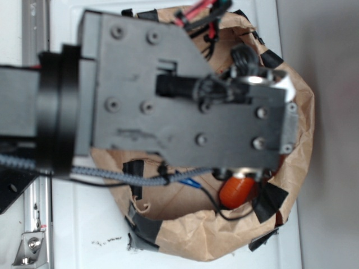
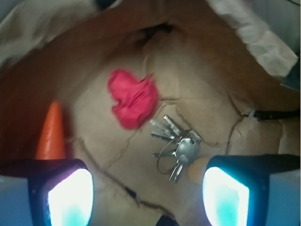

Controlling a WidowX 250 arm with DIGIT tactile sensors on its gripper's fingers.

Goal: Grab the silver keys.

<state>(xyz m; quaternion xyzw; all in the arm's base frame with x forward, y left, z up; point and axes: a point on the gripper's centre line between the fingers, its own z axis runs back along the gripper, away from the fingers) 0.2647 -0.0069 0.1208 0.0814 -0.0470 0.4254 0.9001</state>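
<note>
The silver keys lie flat on the brown paper floor of the bag, a small bunch on a thin wire ring with one broad rounded head. In the wrist view my gripper hangs above them, open, its two glowing fingertips far apart. The keys sit just ahead of the right fingertip and a little inside it, nothing between the jaws. In the exterior view the arm's black body covers the bag's inside, so the keys and the fingers are hidden there.
A crumpled red cloth lies left of and beyond the keys. An orange carrot lies at the left in the wrist view. The brown paper bag's walls rise all round, its rim patched with black tape.
</note>
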